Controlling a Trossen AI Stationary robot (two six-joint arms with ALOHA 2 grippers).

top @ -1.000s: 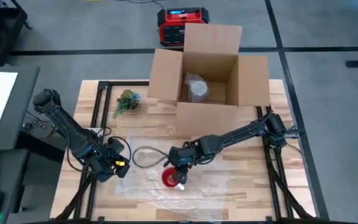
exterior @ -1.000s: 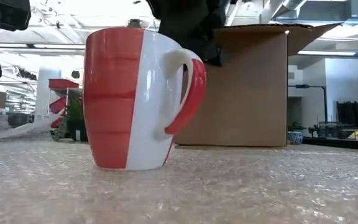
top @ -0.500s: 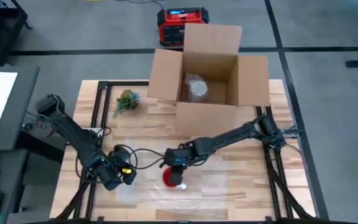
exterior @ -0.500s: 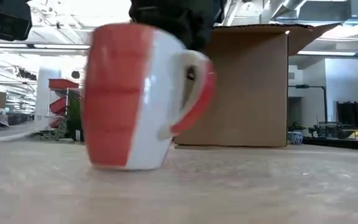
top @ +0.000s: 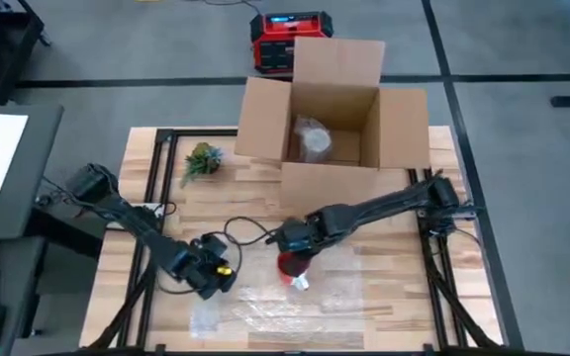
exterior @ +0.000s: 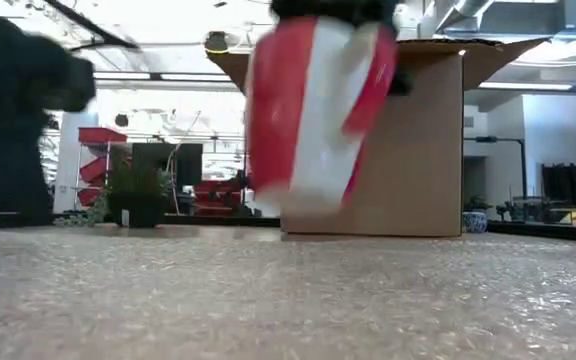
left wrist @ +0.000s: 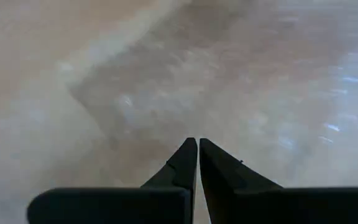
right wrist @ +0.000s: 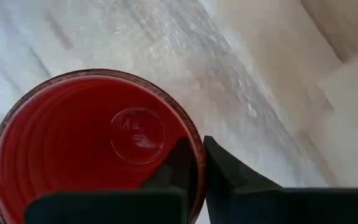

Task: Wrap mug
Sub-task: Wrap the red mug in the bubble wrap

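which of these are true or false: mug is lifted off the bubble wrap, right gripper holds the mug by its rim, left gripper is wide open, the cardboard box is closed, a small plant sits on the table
1. The mug is lifted off the bubble wrap. True: the low view shows a gap under it.
2. The right gripper holds the mug by its rim. True: its fingers pinch the rim wall.
3. The left gripper is wide open. False: its fingers are shut together, over the bubble wrap.
4. The cardboard box is closed. False: its flaps are open, with a wrapped item inside.
5. A small plant sits on the table. True.
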